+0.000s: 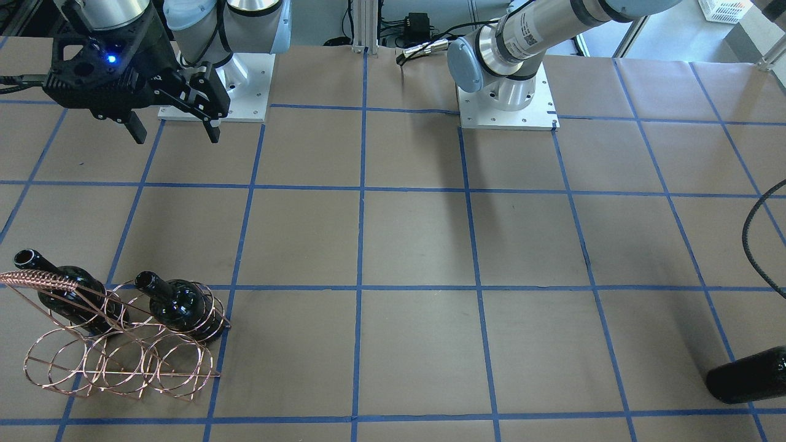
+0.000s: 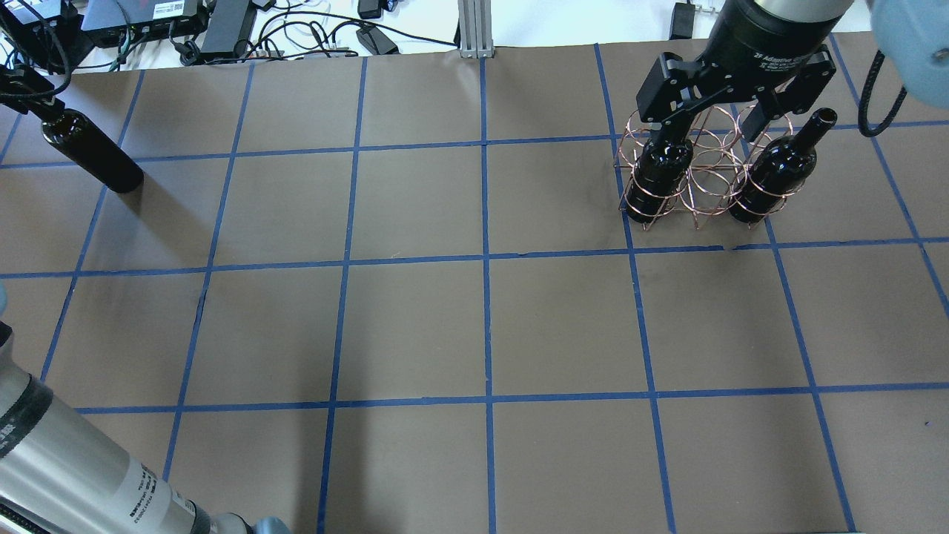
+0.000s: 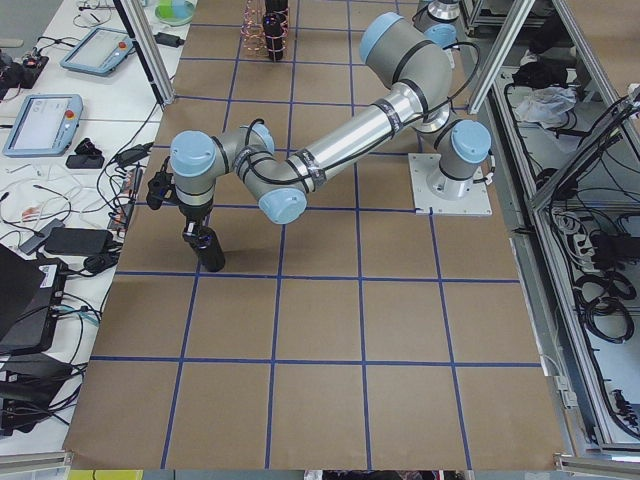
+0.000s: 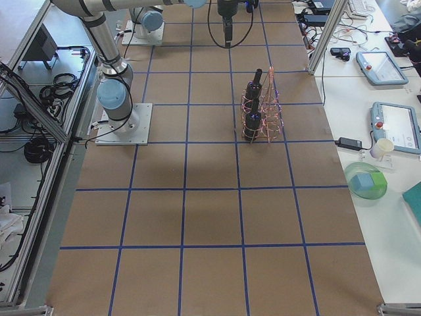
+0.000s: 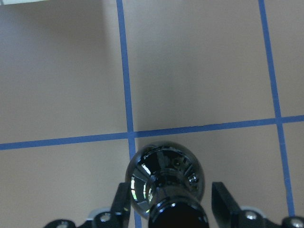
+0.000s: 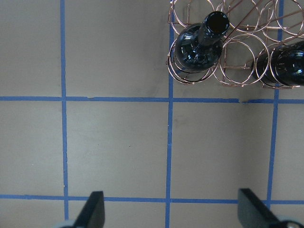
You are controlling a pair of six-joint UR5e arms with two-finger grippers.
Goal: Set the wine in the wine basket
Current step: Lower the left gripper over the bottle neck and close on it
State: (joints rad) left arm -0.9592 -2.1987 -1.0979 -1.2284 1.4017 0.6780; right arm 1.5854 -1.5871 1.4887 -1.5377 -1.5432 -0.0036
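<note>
Left gripper (image 5: 172, 190) straddles the neck of a bottle (image 5: 166, 173) standing on the tabletop (image 5: 204, 71) beneath it; I cannot tell whether it grips. Right gripper (image 1: 175, 134) hangs wide open, the basket (image 1: 123, 368) below and ahead, other bottles (image 1: 178, 304) in both end rings

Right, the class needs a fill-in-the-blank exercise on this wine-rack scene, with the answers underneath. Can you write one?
1. The wine basket has ___ of its three columns filled.
2. Its ___ column is the free one.
3. The pincer straddling the neck of the loose wine bottle belongs to the ___ arm.
4. The right pincer hangs ___, with nothing between its fingers.

Missing words: two; middle; left; open.
</note>
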